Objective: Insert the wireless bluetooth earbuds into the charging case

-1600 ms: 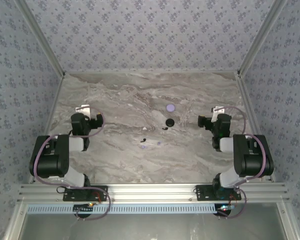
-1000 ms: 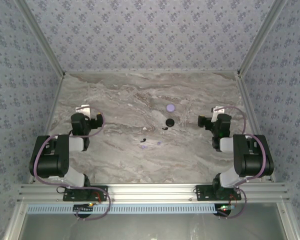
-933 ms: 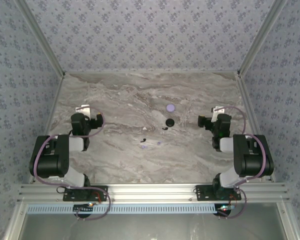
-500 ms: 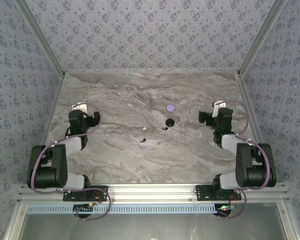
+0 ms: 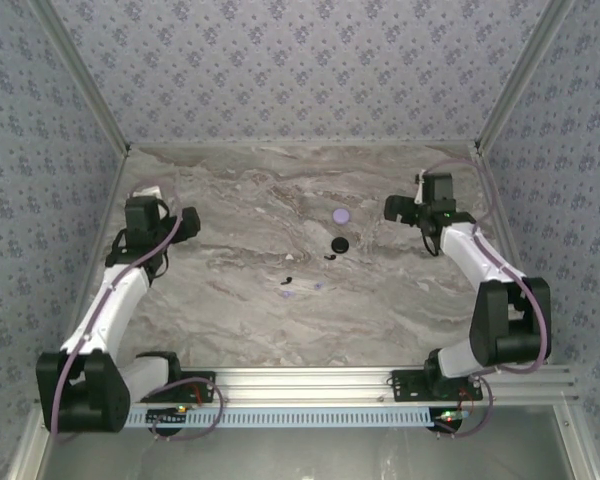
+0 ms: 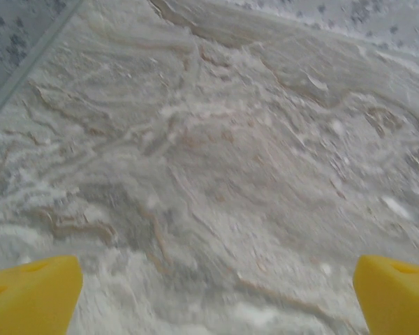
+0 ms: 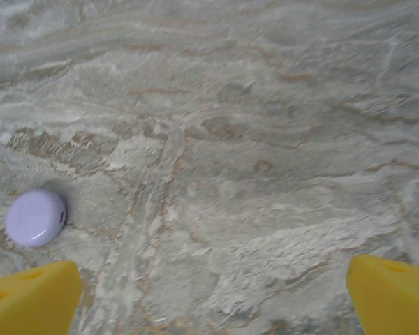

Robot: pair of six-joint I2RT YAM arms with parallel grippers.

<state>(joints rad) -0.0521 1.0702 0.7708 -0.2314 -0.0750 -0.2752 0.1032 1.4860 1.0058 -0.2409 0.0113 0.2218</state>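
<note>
Both apart: left end effector (image 6: 213,296); right end effector (image 7: 213,293) | right wrist: lavender case (image 7: 35,218) | top: earbuds (image 5: 286,293) scattered

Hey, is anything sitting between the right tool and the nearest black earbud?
Only the black case: it lies on the table almost on the straight line from the right tool to that black earbud. It looks low and flat, so coming down from above should likely clear it.

Lavender case (image 7: 35,218) lower left — yellow fingers (image 7: 31,300) spread wide
</note>
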